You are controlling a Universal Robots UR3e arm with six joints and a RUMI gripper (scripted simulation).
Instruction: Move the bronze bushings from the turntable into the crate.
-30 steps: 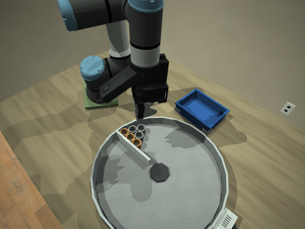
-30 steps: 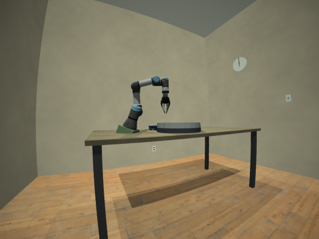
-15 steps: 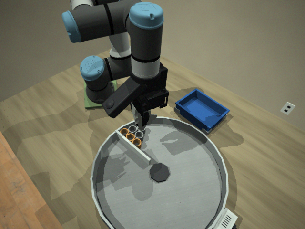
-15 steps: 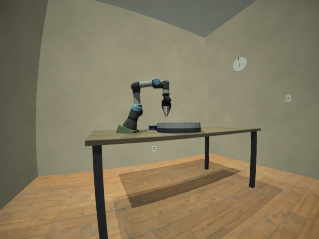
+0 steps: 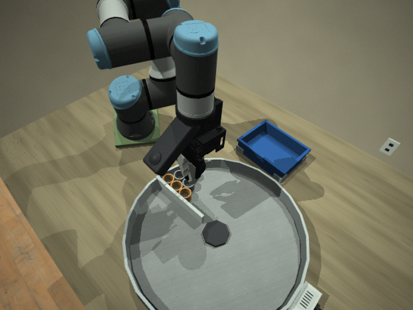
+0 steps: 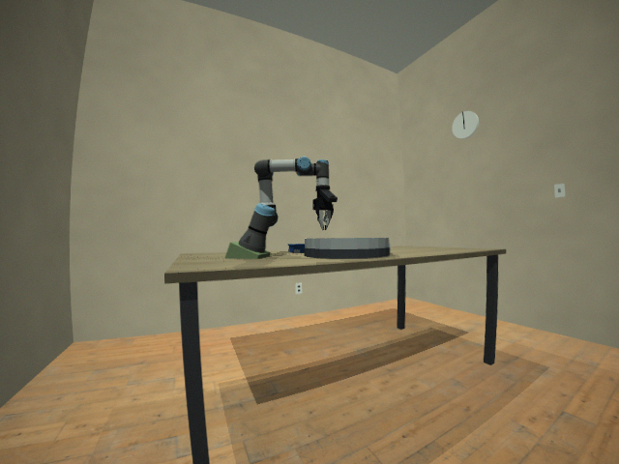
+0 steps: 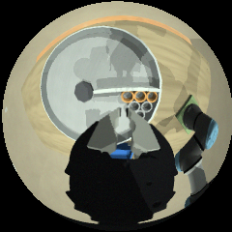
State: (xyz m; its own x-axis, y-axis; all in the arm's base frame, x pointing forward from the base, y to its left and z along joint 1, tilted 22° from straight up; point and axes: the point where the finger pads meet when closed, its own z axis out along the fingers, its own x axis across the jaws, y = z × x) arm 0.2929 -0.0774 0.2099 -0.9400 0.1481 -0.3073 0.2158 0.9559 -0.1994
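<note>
End effector (image 5: 190,179) (image 6: 324,228) (image 7: 123,108), fingers together, hovers above the turntable (image 5: 260,253) (image 6: 346,246) (image 7: 63,72) near three bronze bushings (image 5: 176,190) (image 7: 139,101)

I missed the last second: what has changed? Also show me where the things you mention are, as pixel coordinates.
The claw (image 5: 188,180) (image 6: 324,228) (image 7: 123,108) swung from beside the turntable's rim (image 5: 307,240) (image 6: 346,241) (image 7: 43,82) to above the bushings, narrowing; it holds nothing. The bronze bushings (image 5: 176,185) (image 7: 139,97) and crate (image 5: 273,148) stayed put.
</note>
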